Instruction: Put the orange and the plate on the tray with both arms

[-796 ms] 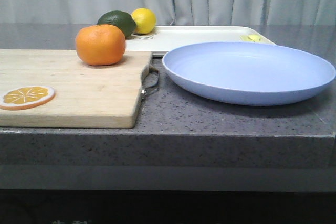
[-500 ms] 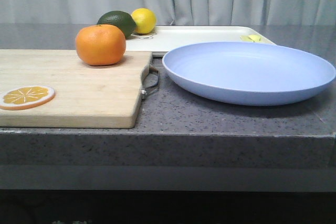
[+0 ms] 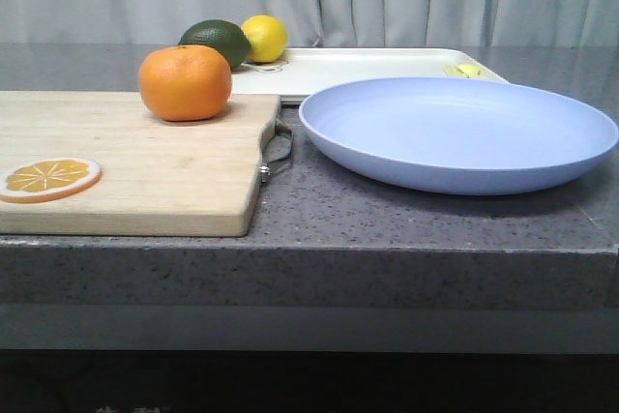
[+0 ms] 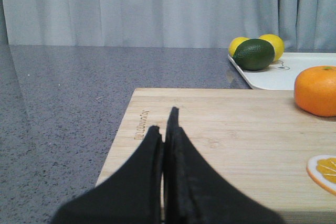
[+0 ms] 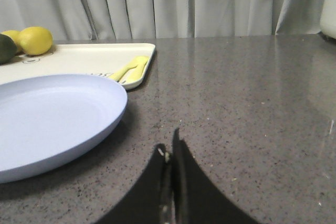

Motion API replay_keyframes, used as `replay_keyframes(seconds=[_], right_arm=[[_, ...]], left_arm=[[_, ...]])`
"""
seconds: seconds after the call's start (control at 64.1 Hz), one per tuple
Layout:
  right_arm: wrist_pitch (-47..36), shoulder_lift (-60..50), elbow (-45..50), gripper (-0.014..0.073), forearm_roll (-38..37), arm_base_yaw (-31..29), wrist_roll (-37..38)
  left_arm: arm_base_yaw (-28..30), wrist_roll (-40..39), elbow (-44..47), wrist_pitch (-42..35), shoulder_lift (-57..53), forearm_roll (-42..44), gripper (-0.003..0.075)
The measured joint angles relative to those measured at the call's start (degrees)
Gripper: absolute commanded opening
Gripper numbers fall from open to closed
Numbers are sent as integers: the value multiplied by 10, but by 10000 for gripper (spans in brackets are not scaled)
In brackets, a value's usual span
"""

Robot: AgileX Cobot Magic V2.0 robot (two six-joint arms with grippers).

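Observation:
The orange sits on the far part of a wooden cutting board; it also shows in the left wrist view. The pale blue plate lies on the counter right of the board and shows in the right wrist view. The cream-white tray lies behind them; it also shows in both wrist views. My left gripper is shut and empty over the board's near left part. My right gripper is shut and empty over bare counter, right of the plate. Neither gripper shows in the front view.
A dark green fruit and a yellow lemon sit at the tray's far left corner. A flat orange slice lies on the board's near left. A small yellow item lies on the tray's right side. A grey curtain hangs behind.

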Motion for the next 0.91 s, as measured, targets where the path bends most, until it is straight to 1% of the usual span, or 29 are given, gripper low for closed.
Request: replay_keyframes(seconds=[0.141, 0.25, 0.359, 0.453, 0.546, 0.656, 0.812, 0.906], right_arm=[[-23, 0, 0, -68, 0, 0, 0], [-7, 0, -13, -68, 0, 0, 0], [19, 0, -61, -68, 0, 0, 0], [56, 0, -112, -68, -1, 0, 0], [98, 0, -170, -68, -10, 0, 0], [136, 29, -242, -68, -30, 0, 0], [185, 99, -322, -68, -41, 0, 0], [215, 144, -363, -68, -41, 0, 0]], left_arm=[[0, 0, 0, -24, 0, -12, -17], [0, 0, -3, -43, 0, -55, -17], [0, 0, -35, -31, 0, -68, -17], [0, 0, -86, 2, 0, -68, -17], [0, 0, -150, 56, 0, -60, -17], [0, 0, -230, 128, 5, -47, -17], [0, 0, -337, 191, 64, -43, -17], [0, 0, -394, 248, 119, -42, -17]])
